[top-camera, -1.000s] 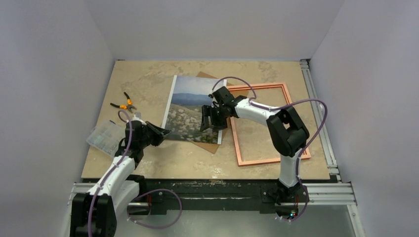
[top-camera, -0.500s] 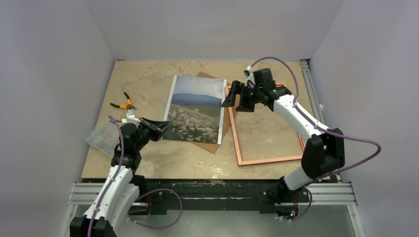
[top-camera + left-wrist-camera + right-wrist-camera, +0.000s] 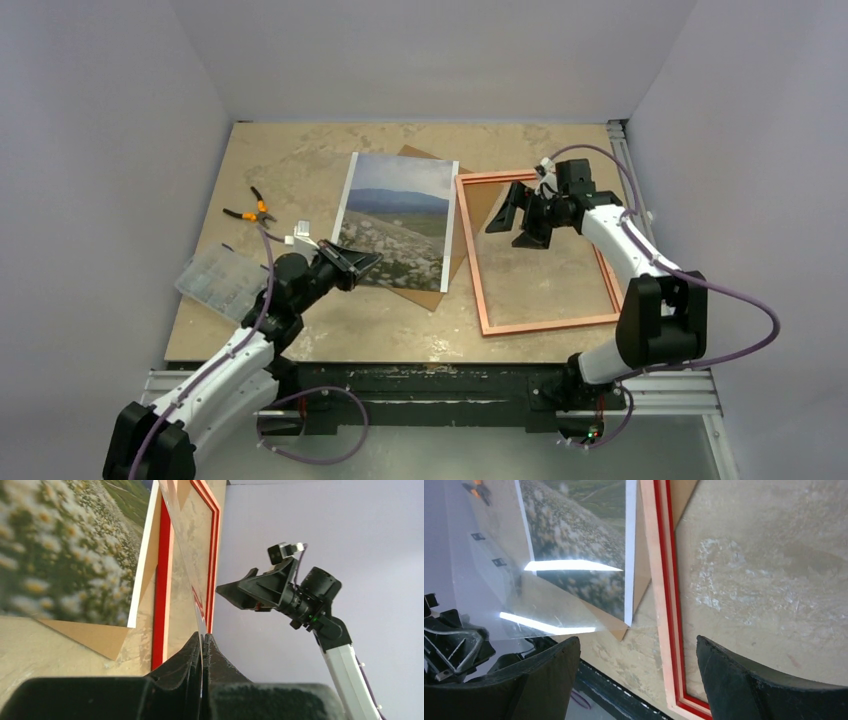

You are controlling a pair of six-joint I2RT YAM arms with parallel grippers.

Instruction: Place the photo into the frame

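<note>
Setting: a tan marbled table (image 3: pixel 290 160) between pale grey walls, seen from above, with two arms reaching in from the bottom edge.
Print: the photo (image 3: pixel 397 215) lies picture side up at the centre of the top view. It rests on a brown backing board (image 3: pixel 425 298) whose corners poke out above and below it.
Surround: the frame (image 3: pixel 471 250) lies flat just right of the photo with its pale back upward. The right wrist view shows red along its inner edge. Its left rail runs beside the photo's right edge, and a corner of the backing board shows inside its opening.
Left arm: the left gripper (image 3: pixel 368 260) sits at the photo's lower left corner, clenched on the edge of a clear sheet (image 3: pixel 549 595). Two bright glints mark the sheet as it spreads across that corner.
Right arm: the right gripper (image 3: pixel 505 232) hovers over the upper part of the frame's opening, jaws spread wide and grasping nothing.
Sidelines: orange-handled pliers (image 3: pixel 250 208) lie at left, and a clear plastic box (image 3: pixel 213 278) sits below them at the table's left edge.
</note>
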